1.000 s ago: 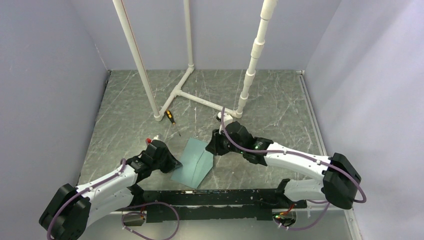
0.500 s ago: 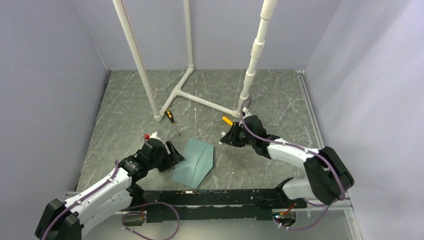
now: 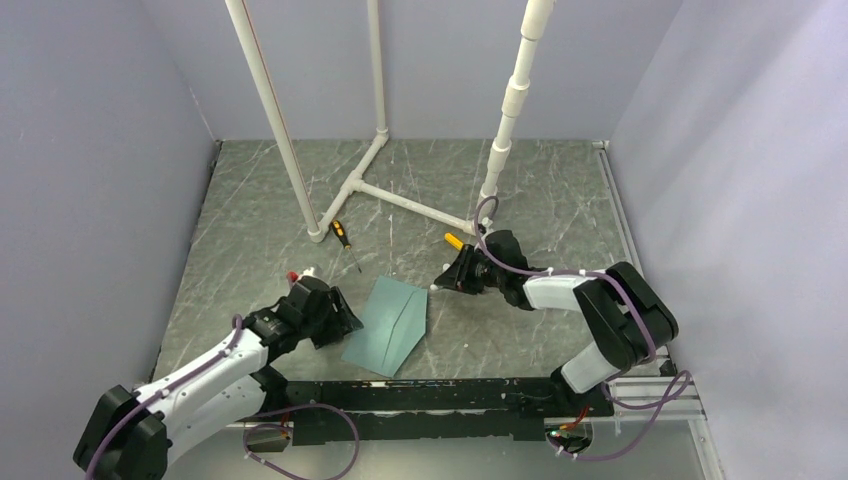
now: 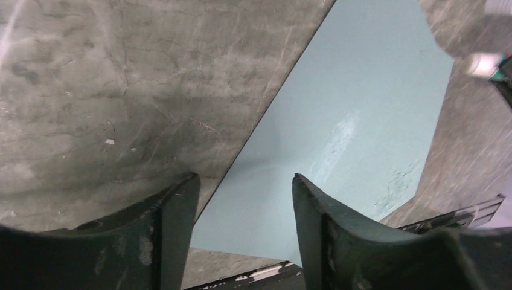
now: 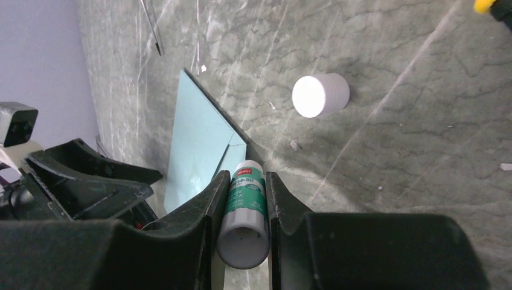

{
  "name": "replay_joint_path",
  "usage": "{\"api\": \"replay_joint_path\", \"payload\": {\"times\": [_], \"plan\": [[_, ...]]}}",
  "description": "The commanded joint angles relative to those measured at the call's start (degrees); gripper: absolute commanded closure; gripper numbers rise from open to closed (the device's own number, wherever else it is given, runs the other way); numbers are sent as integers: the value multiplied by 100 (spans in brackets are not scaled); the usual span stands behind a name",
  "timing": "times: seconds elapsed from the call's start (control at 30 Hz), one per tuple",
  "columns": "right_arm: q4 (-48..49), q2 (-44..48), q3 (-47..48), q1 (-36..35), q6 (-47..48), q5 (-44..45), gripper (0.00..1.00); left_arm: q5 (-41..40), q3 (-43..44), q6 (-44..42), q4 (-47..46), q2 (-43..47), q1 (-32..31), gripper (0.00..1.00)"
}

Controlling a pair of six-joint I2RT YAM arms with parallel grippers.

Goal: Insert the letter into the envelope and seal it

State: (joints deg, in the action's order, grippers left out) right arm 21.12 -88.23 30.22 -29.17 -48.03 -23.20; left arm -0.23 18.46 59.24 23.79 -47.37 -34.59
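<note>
Clerk: Surface and fixtures?

Inspector: Grey-green marbled table (image 3: 560,190) beneath both claws. A white pipe frame (image 3: 405,198) stands beyond them, well apart from the left claw (image 3: 348,318) and nearer the right claw (image 3: 438,283).

Clerk: The envelope?

Inspector: Pale teal envelope (image 3: 385,325) lies on the table between the two claws, with one crease running across it. It sits just to the right of the left claw and just to the left of the right claw.

Clerk: Left claw, condition?

Inspector: Jaws spread wide, nothing gripped. In its wrist view the gap straddles the envelope's long edge, one finger over bare table and the other over teal paper. Contact with the paper cannot be determined.

Clerk: Right claw?

Inspector: Clamped on a glue stick (image 5: 244,211) with a green-and-white label. The stick lies lengthwise between the fingers, flat base towards the wrist, white end projecting past the fingertips towards the envelope's nearest corner. Whether that end touches the paper cannot be determined.

Clerk: Loose items?

Inspector: A screwdriver (image 3: 344,237) with a yellow-and-black handle lies beyond the left claw, apart from it. A short white cylinder (image 5: 320,95) rests on the table ahead of the right claw's fingertips, near them and clear of the envelope. A small yellow object (image 3: 453,240) lies just beyond the right claw; its nature cannot be made out
</note>
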Motion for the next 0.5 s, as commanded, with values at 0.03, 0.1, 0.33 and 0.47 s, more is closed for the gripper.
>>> {"api": "replay_joint_path", "payload": {"times": [0.03,0.1,0.33,0.47], "plan": [[452,-168,27,155,-181,64,72,422,-166,-146,-264,-314,14,44],[600,-266,-31,210,-229,33,69,484,-198,-145,-489,-475,14,49],[235,-147,-11,270,-190,273,55,871,-268,-156,-994,-891,14,56],[-614,93,74,276,-89,710,44,1013,-341,-107,-1127,-823,14,59]]}}
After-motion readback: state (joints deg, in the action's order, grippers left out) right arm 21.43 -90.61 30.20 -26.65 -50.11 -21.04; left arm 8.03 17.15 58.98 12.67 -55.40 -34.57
